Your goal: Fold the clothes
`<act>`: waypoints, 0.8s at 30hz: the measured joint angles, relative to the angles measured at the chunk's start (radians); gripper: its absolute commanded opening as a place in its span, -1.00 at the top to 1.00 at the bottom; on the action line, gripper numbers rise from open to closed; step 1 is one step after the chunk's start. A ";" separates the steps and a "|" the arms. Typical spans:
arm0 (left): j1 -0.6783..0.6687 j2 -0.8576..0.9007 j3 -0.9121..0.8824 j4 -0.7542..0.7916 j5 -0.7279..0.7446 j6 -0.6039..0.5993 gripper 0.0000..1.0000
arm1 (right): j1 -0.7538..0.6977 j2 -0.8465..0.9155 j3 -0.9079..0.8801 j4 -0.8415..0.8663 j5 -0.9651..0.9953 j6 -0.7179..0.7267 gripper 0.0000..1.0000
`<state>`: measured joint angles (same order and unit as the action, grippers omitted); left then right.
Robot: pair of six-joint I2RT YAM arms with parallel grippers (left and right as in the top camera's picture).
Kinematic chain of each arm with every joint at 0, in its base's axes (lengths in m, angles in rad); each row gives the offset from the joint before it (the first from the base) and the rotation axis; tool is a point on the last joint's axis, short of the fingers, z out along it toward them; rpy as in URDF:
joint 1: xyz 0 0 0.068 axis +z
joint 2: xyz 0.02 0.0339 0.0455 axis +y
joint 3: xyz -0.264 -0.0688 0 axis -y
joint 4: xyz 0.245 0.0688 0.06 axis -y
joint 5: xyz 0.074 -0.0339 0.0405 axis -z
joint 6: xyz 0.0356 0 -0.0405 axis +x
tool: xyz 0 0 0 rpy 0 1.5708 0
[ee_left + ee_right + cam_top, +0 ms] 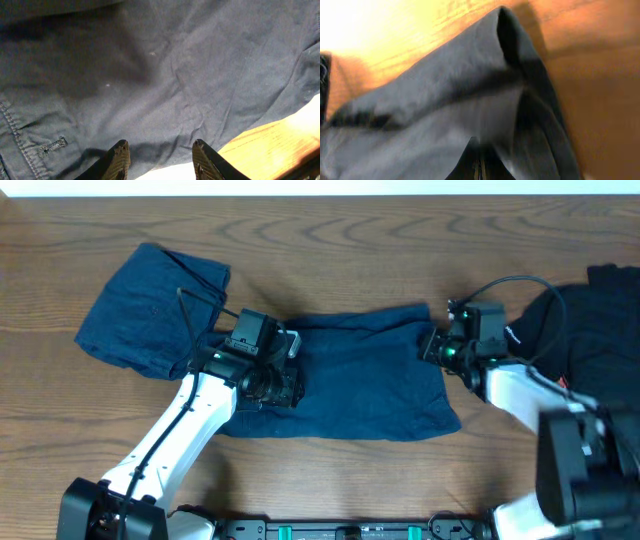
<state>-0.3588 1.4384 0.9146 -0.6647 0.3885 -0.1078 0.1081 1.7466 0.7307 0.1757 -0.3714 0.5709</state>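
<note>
Dark navy shorts lie spread flat across the middle of the table. My left gripper hovers over their left end. In the left wrist view it stands open just above the cloth, with nothing between its fingers. My right gripper is at the shorts' upper right corner. In the right wrist view it is shut, pinching the fabric, which rises in a fold off the wood. Another pair of blue shorts lies folded at the far left.
A heap of dark clothing sits at the right edge, behind my right arm. A black cable loops above the right wrist. Bare wooden table runs along the back and the front.
</note>
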 measured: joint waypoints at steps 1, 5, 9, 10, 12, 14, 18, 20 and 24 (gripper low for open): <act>-0.003 0.002 0.000 0.004 0.000 0.000 0.14 | 0.000 0.039 -0.001 0.084 -0.010 0.032 0.98; -0.025 0.030 0.000 0.019 0.000 0.000 0.14 | 0.000 0.148 0.013 0.245 -0.013 0.143 0.97; -0.049 0.083 0.000 0.018 0.000 0.000 0.14 | -0.002 0.213 0.092 0.200 0.001 0.201 0.97; -0.054 0.095 -0.001 0.018 0.000 0.000 0.14 | -0.003 0.226 0.125 0.169 0.005 0.203 0.97; -0.061 0.112 -0.001 0.018 0.000 0.000 0.14 | -0.009 0.243 0.188 0.100 0.012 0.195 0.98; -0.062 0.117 -0.003 0.018 0.001 0.000 0.15 | -0.015 0.250 0.251 0.007 0.024 0.167 0.98; -0.062 0.117 -0.003 0.020 0.000 0.000 0.14 | -0.032 0.251 0.421 -0.304 0.073 0.084 0.98; -0.062 0.117 -0.004 0.022 0.000 0.000 0.14 | -0.042 0.251 0.526 -0.493 0.131 0.036 0.98; -0.062 0.117 -0.004 0.022 0.000 0.000 0.14 | -0.075 0.251 0.705 -0.794 0.199 -0.090 0.97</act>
<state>-0.4210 1.5558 0.9104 -0.6430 0.3882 -0.1078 0.0334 1.9972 1.4357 -0.6182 -0.1726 0.4805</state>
